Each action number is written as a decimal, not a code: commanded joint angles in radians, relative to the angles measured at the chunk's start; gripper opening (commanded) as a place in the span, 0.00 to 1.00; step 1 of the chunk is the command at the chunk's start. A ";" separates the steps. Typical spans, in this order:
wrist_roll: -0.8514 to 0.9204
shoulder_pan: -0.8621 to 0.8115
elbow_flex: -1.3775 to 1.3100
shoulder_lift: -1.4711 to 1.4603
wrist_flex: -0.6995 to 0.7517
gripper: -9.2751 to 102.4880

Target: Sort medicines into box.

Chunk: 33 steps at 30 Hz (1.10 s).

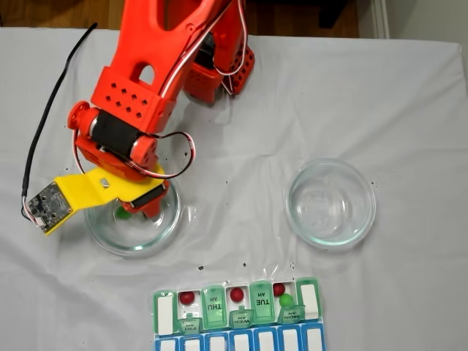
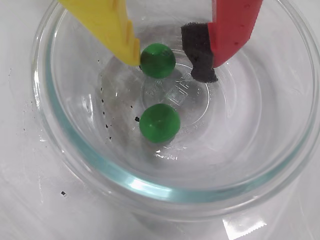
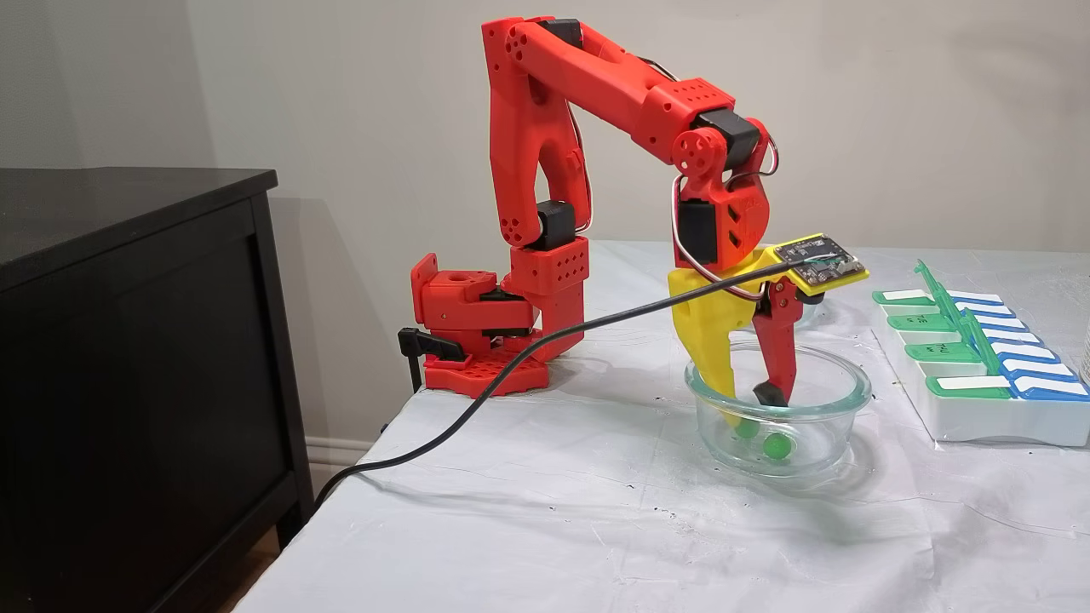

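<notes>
In the wrist view, nearest the camera, a green ball (image 2: 159,123) lies loose on the floor of the glass dish (image 2: 60,125). Just beyond it a second green ball (image 2: 157,60) sits between the hand's (image 2: 172,62) spread fingers, touching the yellow finger (image 2: 117,30) while the foam pad (image 2: 199,52) on the red finger stands a little apart; the hand is released, gripping nothing.

The risk I see: the ball is round and glossy on slick glass, so an off-centre squeeze could squirt it sideways, perhaps into its neighbour.

Farther off in a fixed view, the pill organizer (image 1: 212,307) holds three red balls and one green ball (image 1: 286,300) in open compartments, and another glass dish (image 1: 330,202) stands well apart on the tabletop (image 1: 409,110).
</notes>
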State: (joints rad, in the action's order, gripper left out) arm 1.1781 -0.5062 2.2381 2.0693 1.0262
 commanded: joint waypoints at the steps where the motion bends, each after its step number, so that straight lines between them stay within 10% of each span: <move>1: 0.012 -0.015 -0.009 0.075 -0.003 0.24; 33: 0.041 -0.005 -0.084 -0.064 0.069 0.19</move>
State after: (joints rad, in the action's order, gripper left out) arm 1.2226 -0.5047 2.1967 2.0018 1.0937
